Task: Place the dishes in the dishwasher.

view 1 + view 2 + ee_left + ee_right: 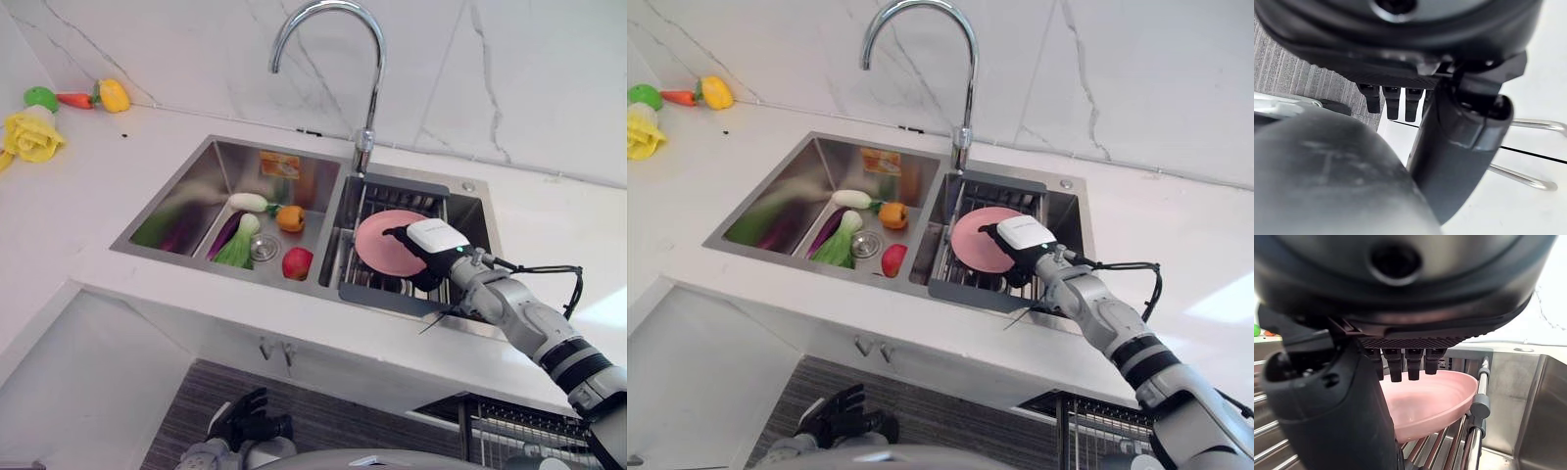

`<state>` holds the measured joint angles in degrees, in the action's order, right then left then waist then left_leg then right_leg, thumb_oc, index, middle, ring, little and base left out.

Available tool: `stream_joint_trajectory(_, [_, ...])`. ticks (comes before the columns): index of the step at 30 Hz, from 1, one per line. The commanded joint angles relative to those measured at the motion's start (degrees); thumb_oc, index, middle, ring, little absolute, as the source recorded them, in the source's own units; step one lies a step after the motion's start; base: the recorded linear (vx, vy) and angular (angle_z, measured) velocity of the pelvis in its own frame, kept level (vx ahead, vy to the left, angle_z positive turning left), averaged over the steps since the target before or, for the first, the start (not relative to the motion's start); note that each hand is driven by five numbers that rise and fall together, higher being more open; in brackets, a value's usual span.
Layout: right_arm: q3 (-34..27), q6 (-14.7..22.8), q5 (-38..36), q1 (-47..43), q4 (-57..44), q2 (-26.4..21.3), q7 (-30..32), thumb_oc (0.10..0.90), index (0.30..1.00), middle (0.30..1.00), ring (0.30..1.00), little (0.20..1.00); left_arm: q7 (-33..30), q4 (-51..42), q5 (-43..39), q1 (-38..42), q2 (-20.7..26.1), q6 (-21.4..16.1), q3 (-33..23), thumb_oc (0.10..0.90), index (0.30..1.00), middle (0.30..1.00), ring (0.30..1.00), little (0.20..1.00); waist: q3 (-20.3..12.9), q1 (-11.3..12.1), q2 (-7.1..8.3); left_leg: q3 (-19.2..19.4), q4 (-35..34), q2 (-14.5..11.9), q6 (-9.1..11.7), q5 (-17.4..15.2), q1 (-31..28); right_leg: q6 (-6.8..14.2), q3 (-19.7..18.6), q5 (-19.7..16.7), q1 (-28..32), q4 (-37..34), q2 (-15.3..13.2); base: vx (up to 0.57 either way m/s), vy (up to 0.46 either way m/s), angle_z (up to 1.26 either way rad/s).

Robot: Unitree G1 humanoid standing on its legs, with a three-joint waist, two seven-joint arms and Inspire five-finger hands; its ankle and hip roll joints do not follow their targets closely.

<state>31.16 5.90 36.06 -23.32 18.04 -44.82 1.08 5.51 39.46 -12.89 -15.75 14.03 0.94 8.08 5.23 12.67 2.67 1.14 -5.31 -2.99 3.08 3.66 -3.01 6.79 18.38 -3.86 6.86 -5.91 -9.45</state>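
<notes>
Left of the sink (220, 157), toy vegetables (39, 117) lie on the counter (88, 215). In the sink's left basin lie more vegetables (257, 230). Below the sink's front edge the left hand (245, 419) hangs low, fingers spread open, holding nothing. In the sink's right basin sits a wire rack (960, 274); over it the right hand (1019, 245) reaches for a pink plate (1435, 401).

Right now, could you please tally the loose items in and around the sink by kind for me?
Plates: 1, the pink plate on the drying rack under the right hand.
Toy produce in the left sink basin: 5.
Toy produce on the counter, far left: 4.
Total: 10.
</notes>
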Motion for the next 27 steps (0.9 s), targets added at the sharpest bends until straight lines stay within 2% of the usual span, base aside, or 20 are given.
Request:
stream_joint_trajectory(1, [2.34, -0.63, 2.18, -10.78, 1.61, -4.62, 3.59, 0.400, 0.300, 0.300, 0.300, 0.300, -0.88, 5.11, 3.67, -2.50, 2.06, 0.39, 6.05, 0.800, 0.900, 0.900, 0.900, 0.900, -1.99, 3.07, -0.37, -2.35, 0.31, -0.57, 0.08, -3.68, 2.64, 6.15, 1.67, 2.67, 2.29, 1.22, -5.62, 0.00, 0.000, 0.00])
stream_joint_trajectory(7, [0.53, -3.00, 3.06, -9.12, 5.53, -0.95, 6.02, 0.400, 0.300, 0.300, 0.300, 0.300, -1.84, 5.53, 3.54, -1.89, 1.61, 0.70, 6.13, 0.800, 0.900, 0.900, 0.900, 0.900, -2.09, 3.00, -0.71, -2.28, 0.31, -0.58, 0.04, -3.87, 2.42, 6.01, 1.60, 2.82, 2.39, 1.17, -5.56, 0.00, 0.000, 0.00])
stream_joint_trajectory(12, [-1.78, -4.04, 3.00, -7.26, 3.91, 0.33, 7.25, 0.400, 0.300, 0.300, 0.300, 0.300, -2.35, 5.39, 3.10, -1.86, 1.39, 1.02, 5.71, 0.800, 0.900, 0.900, 0.900, 0.900, -2.36, 2.55, -1.03, -1.90, 0.31, -0.70, -0.02, -4.35, 1.44, 5.98, 1.29, 2.97, 2.95, 1.18, -5.68, 0.00, 0.000, 0.00])
stream_joint_trajectory(15, [-4.06, -5.10, 0.21, -6.58, 1.89, 2.57, 7.77, 0.400, 0.300, 0.300, 0.300, 0.300, -2.59, 5.71, 3.03, -1.57, 1.43, 1.55, 5.74, 0.800, 0.900, 0.900, 0.900, 0.900, -2.70, 2.17, -1.28, -1.42, 0.31, -0.89, -0.06, -4.54, 0.61, 5.83, 0.86, 3.07, 3.13, 1.27, -5.65, 0.00, 0.000, 0.00])
stream_joint_trajectory(22, [-10.61, -4.52, -3.26, -4.90, -13.67, 4.00, 10.79, 0.400, 0.300, 0.300, 0.300, 0.300, -3.31, 7.65, 4.98, -0.24, 0.75, 2.12, 5.48, 0.800, 0.900, 0.900, 0.900, 0.900, -3.11, 0.48, -1.77, 0.01, 0.31, -1.37, -0.05, -4.96, -0.89, 5.38, -0.62, 3.47, 3.20, 1.41, -5.51, -0.01, -0.009, -0.11])
stream_joint_trajectory(27, [-17.33, -4.40, -7.53, -2.93, -24.54, 5.24, 15.45, 0.400, 0.300, 0.300, 0.300, 0.300, -4.81, 8.19, 4.40, 0.97, 0.06, 2.75, 5.00, 0.800, 0.900, 0.900, 0.900, 0.900, -3.15, -1.18, -2.07, 1.05, 0.31, -1.88, 0.07, -5.05, -1.46, 5.09, -1.80, 3.52, 2.89, 1.31, -5.12, -0.01, -0.005, -0.04])
